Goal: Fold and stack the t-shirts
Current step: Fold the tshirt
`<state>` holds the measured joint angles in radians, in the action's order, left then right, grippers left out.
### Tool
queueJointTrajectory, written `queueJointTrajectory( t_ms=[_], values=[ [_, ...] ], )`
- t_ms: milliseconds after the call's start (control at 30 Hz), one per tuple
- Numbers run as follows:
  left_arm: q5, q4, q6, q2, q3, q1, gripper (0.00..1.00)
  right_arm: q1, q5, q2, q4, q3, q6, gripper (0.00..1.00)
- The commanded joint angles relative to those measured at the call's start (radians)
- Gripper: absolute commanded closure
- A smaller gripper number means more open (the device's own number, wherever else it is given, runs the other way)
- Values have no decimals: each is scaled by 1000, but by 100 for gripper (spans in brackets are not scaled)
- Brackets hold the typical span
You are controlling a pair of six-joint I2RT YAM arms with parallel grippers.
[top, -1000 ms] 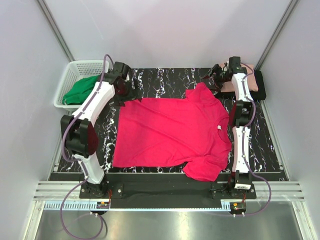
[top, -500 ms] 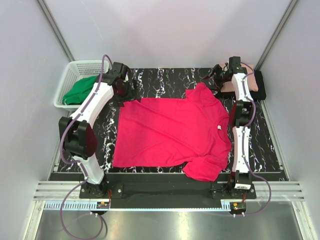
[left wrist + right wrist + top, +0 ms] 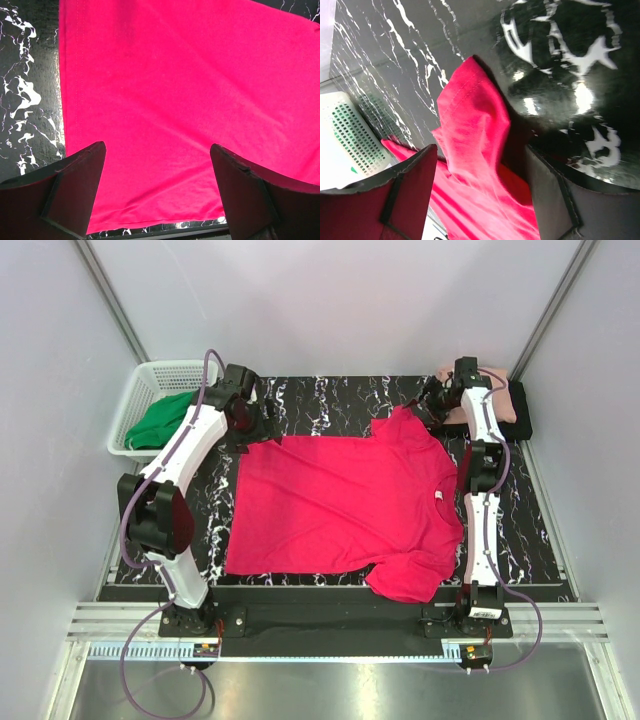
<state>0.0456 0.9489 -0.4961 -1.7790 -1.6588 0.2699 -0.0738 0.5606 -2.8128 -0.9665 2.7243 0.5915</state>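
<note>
A bright crimson-pink t-shirt [image 3: 340,505] lies spread flat on the black marbled table [image 3: 330,400], neck to the right. My left gripper [image 3: 256,426] hovers open over its far-left hem corner. In the left wrist view the cloth [image 3: 180,90] fills the gap between the wide-apart fingers [image 3: 75,185], with the side edge just below. My right gripper [image 3: 426,410] is open at the far sleeve. Seen from the right wrist, the sleeve [image 3: 475,115] rises in a fold between the jaws, ungripped. A folded pale salmon-pink t-shirt [image 3: 500,400] rests on a black one [image 3: 523,426] at the far right.
A white basket [image 3: 140,390] holding green cloth [image 3: 160,422] stands at the far left; its mesh wall [image 3: 350,135] shows in the right wrist view. The near sleeve [image 3: 405,580] hangs towards the table's front edge. White walls close in on three sides.
The right gripper has edged slightly closer onto the far sleeve. The left arm has shifted a little at its elbow. The shirt has not moved.
</note>
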Motion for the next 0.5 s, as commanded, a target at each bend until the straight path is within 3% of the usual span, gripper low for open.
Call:
queueJointTrajectory(
  t_ms=[0,333,467],
  values=[
    [4,-19,8,36,1,2,10,32,-11,-27,-24,52,-16,24],
    [-1,-19,4,20,-16,0,10,68,13,-20,-37,-5,-39,26],
    [-3,-19,7,24,-27,0,10,68,9,-17,-35,-3,-36,52]
  ],
)
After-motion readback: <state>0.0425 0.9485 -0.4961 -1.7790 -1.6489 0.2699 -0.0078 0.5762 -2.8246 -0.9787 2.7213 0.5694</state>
